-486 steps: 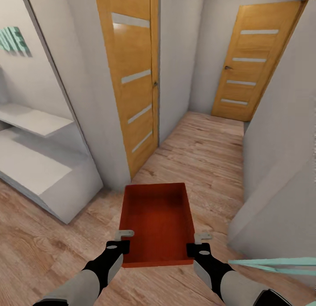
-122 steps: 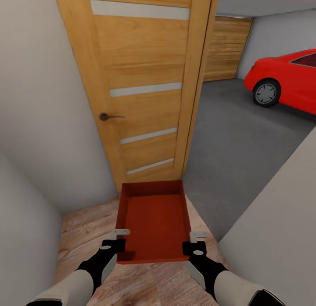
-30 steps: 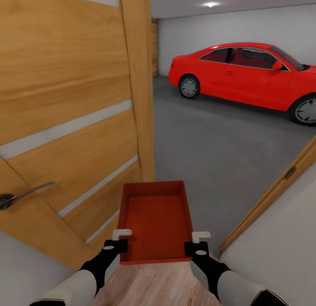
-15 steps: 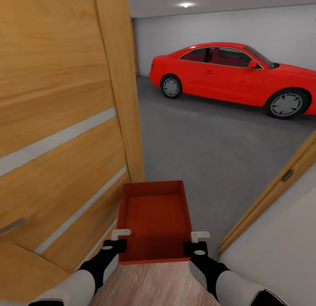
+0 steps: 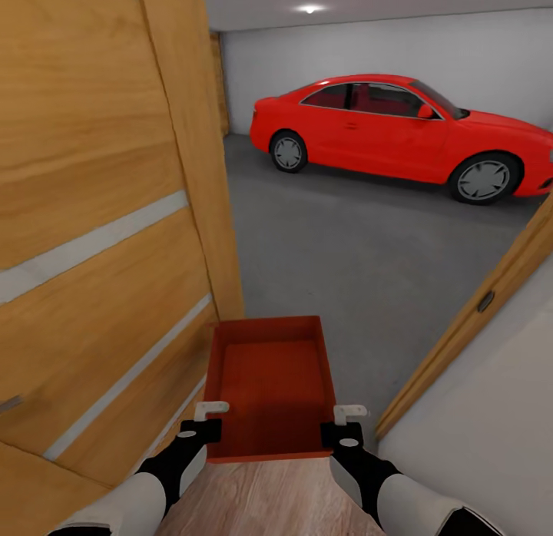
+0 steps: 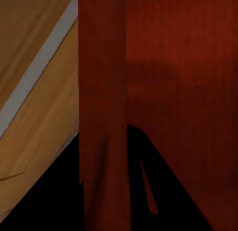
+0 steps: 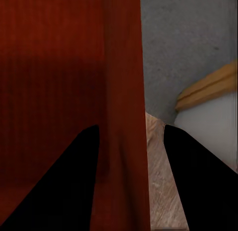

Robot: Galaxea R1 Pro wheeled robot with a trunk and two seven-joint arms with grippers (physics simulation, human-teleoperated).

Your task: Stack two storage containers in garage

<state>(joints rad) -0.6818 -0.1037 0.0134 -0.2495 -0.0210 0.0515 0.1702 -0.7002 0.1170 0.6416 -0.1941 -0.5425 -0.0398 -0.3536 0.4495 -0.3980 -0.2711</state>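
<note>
The bin (image 5: 270, 386) hangs level between your arms at the doorway, its front end past the door (image 5: 100, 236) edge; the left claw (image 5: 201, 419) and right claw (image 5: 347, 425) each clamp a side wall. Drive straight onto the garage floor (image 5: 361, 244), keeping clear of the door.

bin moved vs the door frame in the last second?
Yes. The bin, held by both grippers, has advanced toward the garage: its far end now lies past the door frame, over the grey floor.
</note>
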